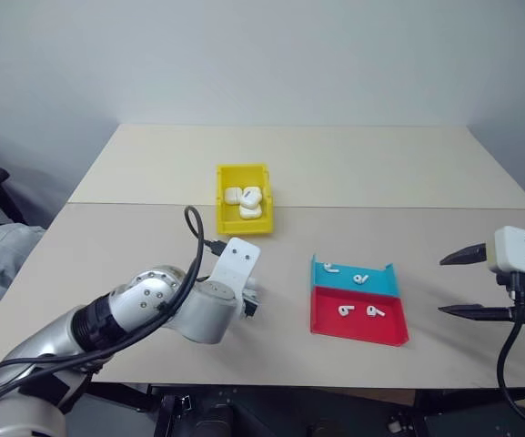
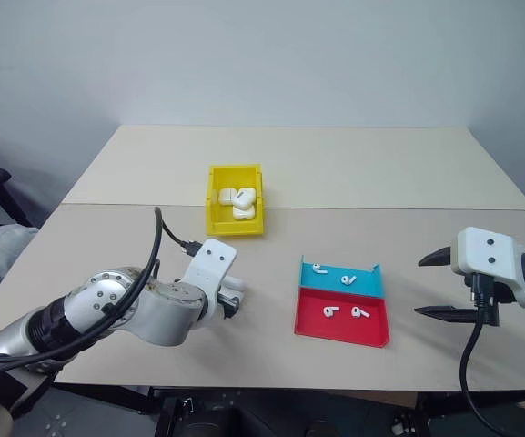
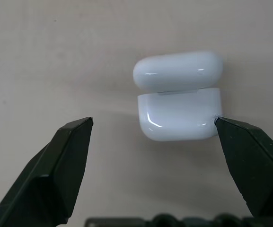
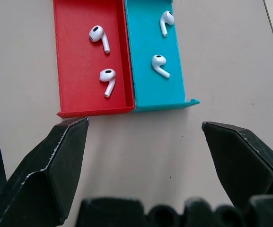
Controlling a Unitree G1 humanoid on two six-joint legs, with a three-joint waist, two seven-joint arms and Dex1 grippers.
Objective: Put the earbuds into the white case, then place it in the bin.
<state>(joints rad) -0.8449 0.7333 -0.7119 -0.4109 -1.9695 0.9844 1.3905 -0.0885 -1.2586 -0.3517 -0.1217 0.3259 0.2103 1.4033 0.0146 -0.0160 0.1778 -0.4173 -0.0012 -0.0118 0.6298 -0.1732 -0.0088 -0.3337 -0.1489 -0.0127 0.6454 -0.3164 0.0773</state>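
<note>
The white case (image 3: 179,97) lies on the table (image 1: 353,164), nearer the robot than the yellow bin (image 1: 244,200), between the left gripper's (image 3: 153,125) spread fingers. 4 earbuds (image 4: 103,40) lie in the blue-and-red tray (image 4: 127,101), right of the bin. The right gripper (image 1: 462,284) hovers open to the right of the tray.
</note>
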